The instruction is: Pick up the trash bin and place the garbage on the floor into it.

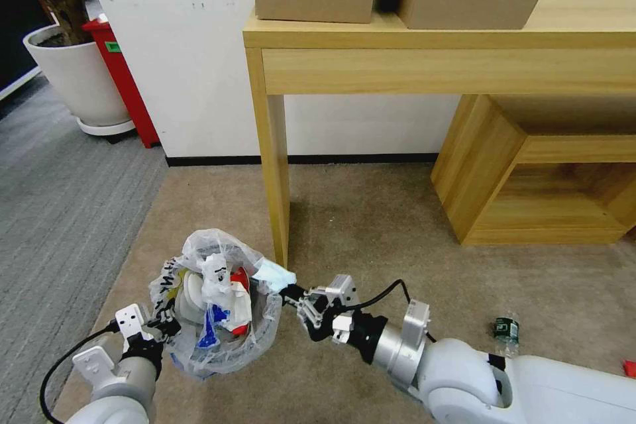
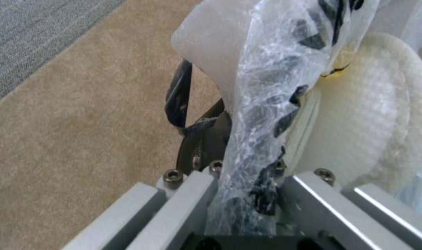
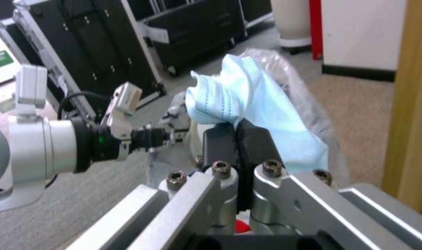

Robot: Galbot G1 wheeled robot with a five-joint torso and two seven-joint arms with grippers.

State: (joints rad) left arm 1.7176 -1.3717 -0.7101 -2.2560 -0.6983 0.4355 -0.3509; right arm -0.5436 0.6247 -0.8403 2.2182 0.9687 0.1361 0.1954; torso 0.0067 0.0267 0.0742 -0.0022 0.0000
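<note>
I am holding the trash bin (image 1: pixel 218 318) on the floor, left gripper (image 1: pixel 162 329) jaws clamping its slippery bag rim, while right gripper (image 1: pixel 295 295) jaws, pinching a soft, light blue face mask (image 1: pixel 273 273), hover at its edge.

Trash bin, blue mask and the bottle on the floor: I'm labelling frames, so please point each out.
trash bin (image 1: pixel 173 278), head view, on its bag-lined left rim.
blue mask (image 3: pixel 271 114), right wrist view, on its pleated middle.
bottle (image 1: pixel 506 329), head view, on its green label.
</note>
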